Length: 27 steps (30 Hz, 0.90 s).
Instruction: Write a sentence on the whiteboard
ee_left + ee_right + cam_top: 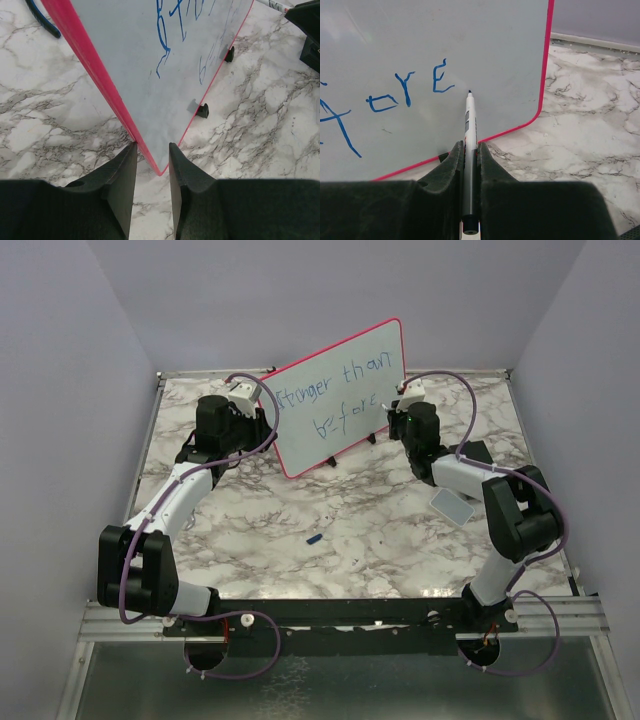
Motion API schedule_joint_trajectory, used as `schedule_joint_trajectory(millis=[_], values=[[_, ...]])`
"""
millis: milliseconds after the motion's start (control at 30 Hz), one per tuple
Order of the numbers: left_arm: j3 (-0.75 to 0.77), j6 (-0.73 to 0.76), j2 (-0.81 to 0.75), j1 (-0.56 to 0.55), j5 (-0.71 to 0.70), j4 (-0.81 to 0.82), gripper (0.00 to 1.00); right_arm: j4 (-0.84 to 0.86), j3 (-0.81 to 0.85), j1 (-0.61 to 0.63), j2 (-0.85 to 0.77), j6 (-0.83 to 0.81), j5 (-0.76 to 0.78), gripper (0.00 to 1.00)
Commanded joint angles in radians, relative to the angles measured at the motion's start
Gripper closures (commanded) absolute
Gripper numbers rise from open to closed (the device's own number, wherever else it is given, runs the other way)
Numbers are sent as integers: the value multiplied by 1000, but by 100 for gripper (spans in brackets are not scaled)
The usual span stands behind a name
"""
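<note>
The whiteboard [300,445], pink-framed, stands tilted at the back of the marble table. The sentence [340,390] is in blue, "Stronger than" above "before". My left gripper [265,412] is at the board's left edge. In the left wrist view its fingers [152,146] sit close on either side of the board's lower corner [130,50], touching the frame. My right gripper [393,405] is shut on a grey-white marker [469,130]. The marker's tip is at the board [510,50], just right of the last "e" of the lettering [405,90].
A small grey pad [452,506] lies by the right arm. A blue cap [314,538] lies mid-table. The board's black feet [202,110] rest on the marble. A dark cable [42,20] lies behind the board's left edge. Purple walls surround the table.
</note>
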Motion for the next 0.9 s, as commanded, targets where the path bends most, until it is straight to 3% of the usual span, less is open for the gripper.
schedule_joint_trajectory(millis=[0,400,600,867], values=[[-11,14,-27,-5,10,20,67,1,32,-11,22,4,-9,99],[-12,11,-31,-5,5,21,66,-5,-4,-10,-27,5,-15,99],[-15,17,-59,-5,-26,19,31,-59,-89,-10,-179,51,-40,99],[-85,43,-193,-5,-107,-67,13,-245,-135,-10,-376,89,-8,99]])
